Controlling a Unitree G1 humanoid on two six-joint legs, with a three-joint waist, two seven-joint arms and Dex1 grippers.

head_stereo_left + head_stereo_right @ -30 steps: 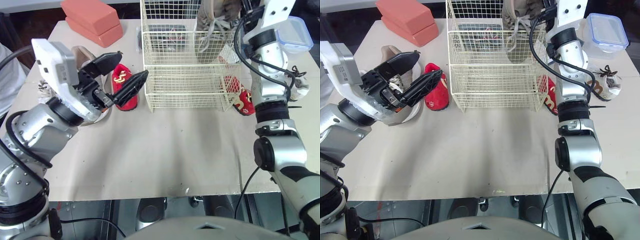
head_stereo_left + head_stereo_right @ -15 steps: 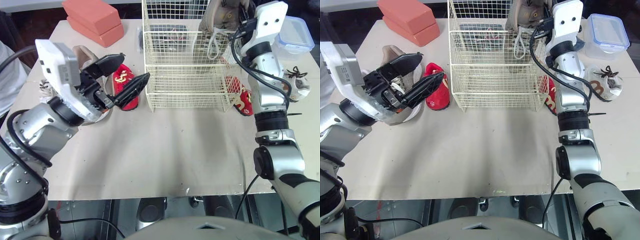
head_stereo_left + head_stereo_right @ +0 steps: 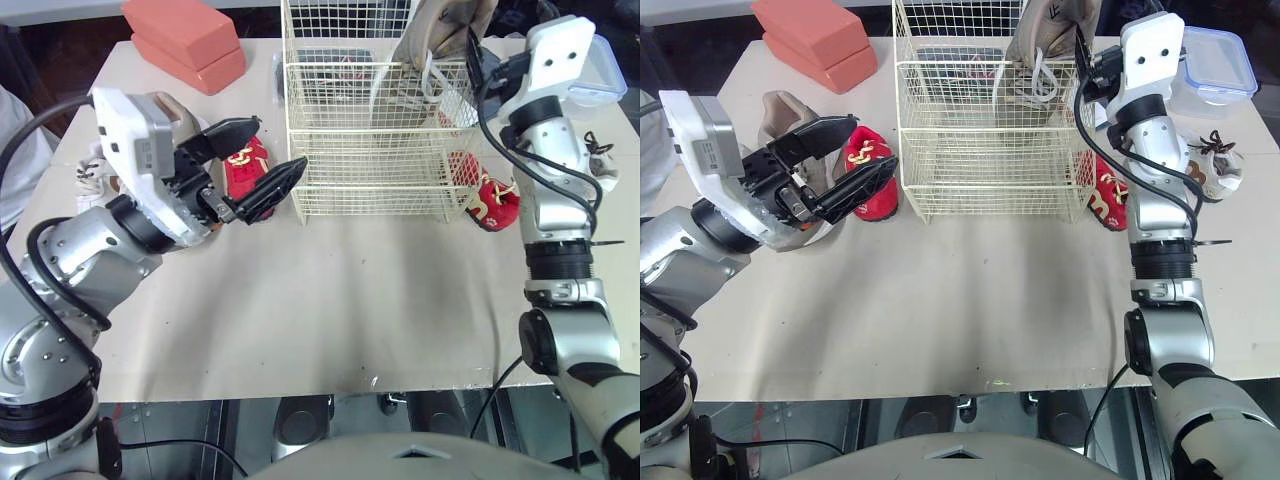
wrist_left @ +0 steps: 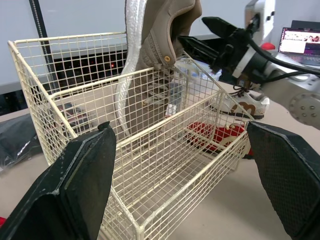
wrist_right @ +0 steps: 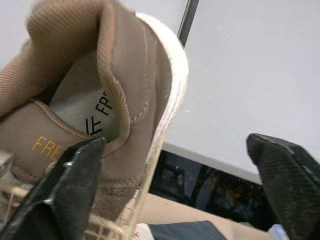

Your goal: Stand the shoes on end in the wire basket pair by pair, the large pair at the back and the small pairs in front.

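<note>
The large tan shoe (image 3: 1048,40) is stood on end at the 1 o'clock corner of the wire basket (image 3: 985,67). The right gripper (image 5: 175,140) is held spread open beside its heel, and the left gripper (image 3: 278,145) is held spread open at the basket's 9 o'clock.

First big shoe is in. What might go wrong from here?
1. The sneaker stands on end, well above the basket rim, with the open right gripper beside its heel; it may topple if brushed.
2. The open left gripper hangs over the red shoe near the basket's corner; a finger might snag the wire.
</note>
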